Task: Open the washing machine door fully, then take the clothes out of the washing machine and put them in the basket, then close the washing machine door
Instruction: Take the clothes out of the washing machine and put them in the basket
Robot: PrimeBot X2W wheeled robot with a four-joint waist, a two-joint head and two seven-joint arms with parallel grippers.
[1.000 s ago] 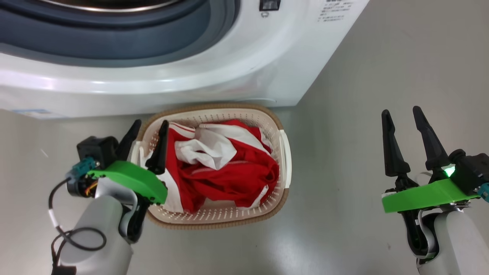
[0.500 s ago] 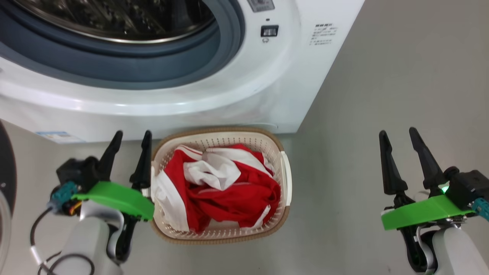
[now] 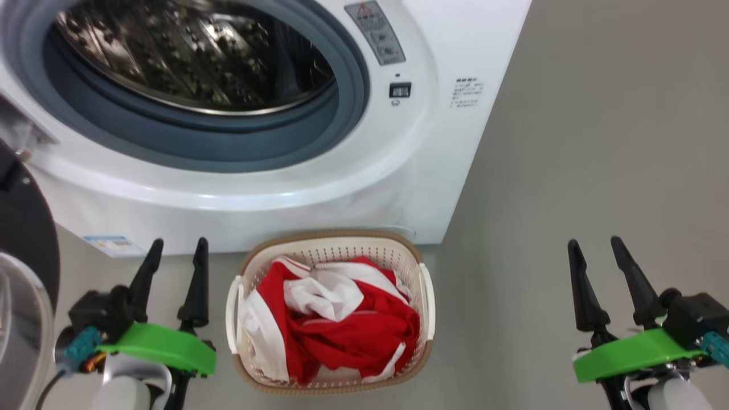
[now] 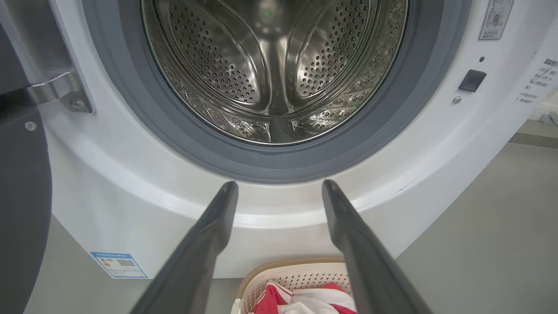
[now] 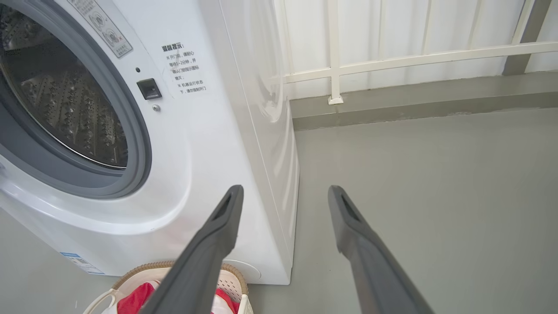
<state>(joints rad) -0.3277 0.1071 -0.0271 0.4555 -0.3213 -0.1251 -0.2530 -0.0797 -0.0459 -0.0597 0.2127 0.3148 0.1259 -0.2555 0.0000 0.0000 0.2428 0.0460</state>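
On the floor against the washing machine (image 3: 319, 193) sits the basket (image 3: 336, 250), the red and white clothes (image 3: 342, 336) heaped inside. Since a second ago the left gripper (image 3: 178, 245) has drawn off the basket's rim and stands just beside it, jaws wide and empty. The right gripper (image 3: 594, 242) is well apart, equally wide and empty. The door (image 3: 25, 239) hangs open at the left. The head camera has tilted up, showing more of the steel drum (image 3: 193, 51).
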